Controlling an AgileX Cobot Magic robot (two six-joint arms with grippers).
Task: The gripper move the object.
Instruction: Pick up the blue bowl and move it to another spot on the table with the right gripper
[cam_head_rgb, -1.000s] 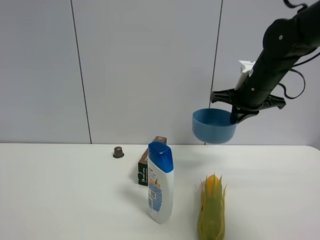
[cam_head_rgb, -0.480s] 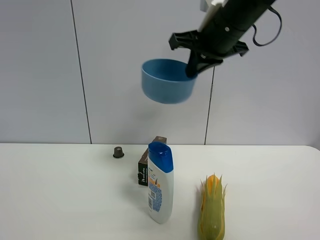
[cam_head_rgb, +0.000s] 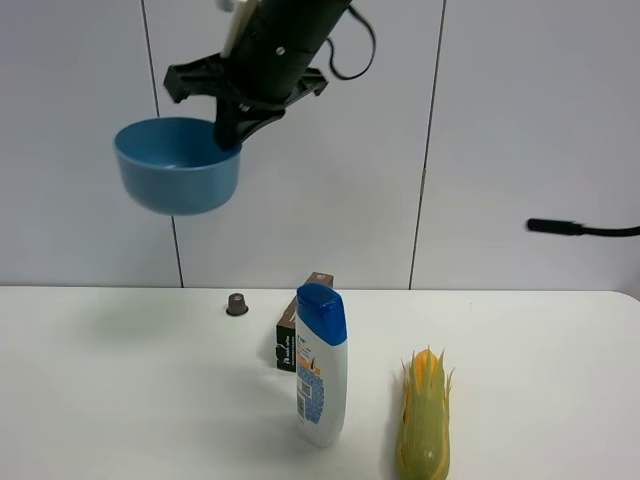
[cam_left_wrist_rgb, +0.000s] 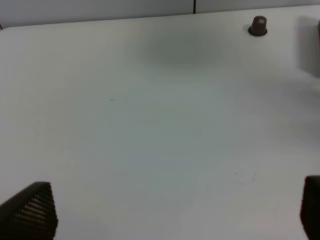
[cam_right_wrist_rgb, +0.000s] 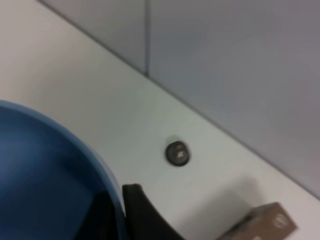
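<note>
The light-blue bowl (cam_head_rgb: 178, 178) hangs high in the air over the left part of the white table (cam_head_rgb: 120, 400). My right gripper (cam_head_rgb: 230, 135) has reached across the middle and is shut on the bowl's right rim. In the right wrist view the bowl (cam_right_wrist_rgb: 45, 170) fills the near corner, with one dark finger (cam_right_wrist_rgb: 142, 215) outside its rim. My left gripper (cam_left_wrist_rgb: 170, 207) is open and empty low over bare table; only its two fingertips show, far apart. It is out of the exterior view.
A white blue-capped shampoo bottle (cam_head_rgb: 320, 365) stands mid-table with a brown box (cam_head_rgb: 300, 335) behind it. A yellow-green corn cob (cam_head_rgb: 424, 415) lies to its right. A small brown capsule (cam_head_rgb: 237, 303) sits near the wall. A black cable (cam_head_rgb: 580, 229) juts in at the right.
My right arm has swung the bowl from the right side, up and across to the left, still gripped by its rim. The things on the table have not moved.
</note>
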